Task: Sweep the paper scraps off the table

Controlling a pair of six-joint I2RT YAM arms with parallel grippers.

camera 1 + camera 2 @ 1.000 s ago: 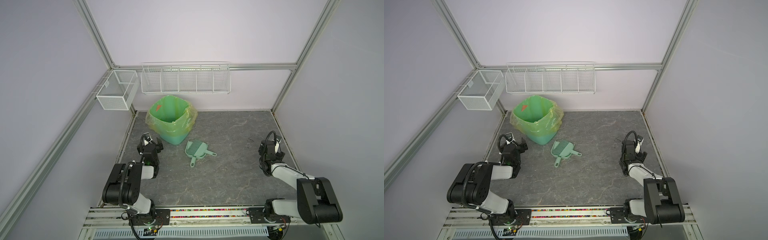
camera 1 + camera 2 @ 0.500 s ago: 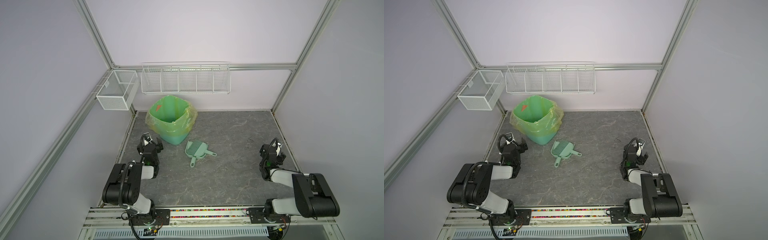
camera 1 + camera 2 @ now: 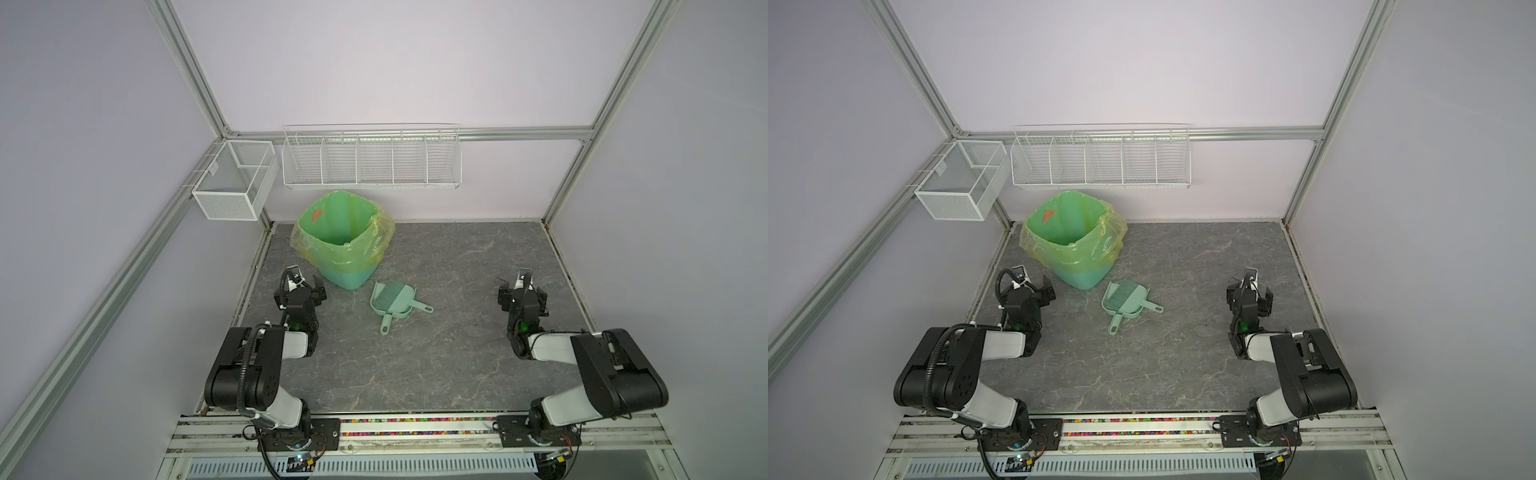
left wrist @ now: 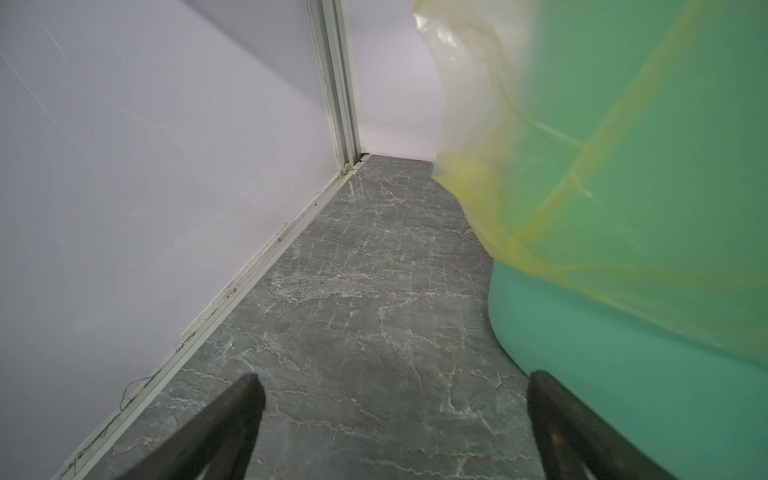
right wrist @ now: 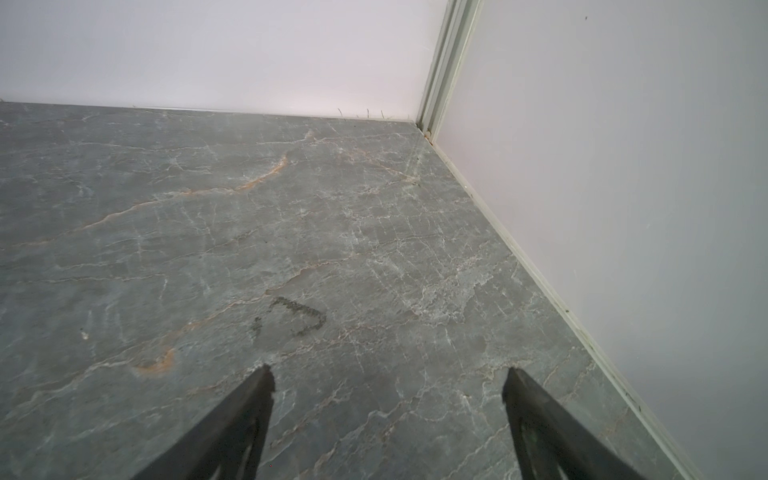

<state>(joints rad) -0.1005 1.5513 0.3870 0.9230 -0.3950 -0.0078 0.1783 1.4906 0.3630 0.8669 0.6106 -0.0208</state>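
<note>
Well, paper scraps: none that I can see anywhere on the table [image 3: 415, 365], in both top views or from either wrist; whether any lie down inside the bin I cannot tell from here.
Table: bare, dark and veined, apart from the bin and the sweeping set.
Bin [image 3: 349, 274]: green with a yellowish liner [image 3: 376, 232], standing at the back on the left arm's side.
Dustpan and brush set [image 3: 392, 297]: pale green, nested together, lying flat just in front of the bin and touching neither gripper.
Long axis: one handle runs from the bin side toward the front rail [image 3: 415, 428], the other sticks out toward the right arm's side (which one is the brush's I cannot make out).
Left gripper [image 3: 302, 287]: fingers spread wide, nothing between them, low just beside the bin's wall.
Right gripper [image 3: 522, 291]: spread wide too, empty, low over bare table near the right wall.
Nearer arm: the left; the set lies between the two grippers, closer to the left one, toward the middle of the table from it.
Judgement: the sweeping looks done; any further move would start at those handles.
</note>
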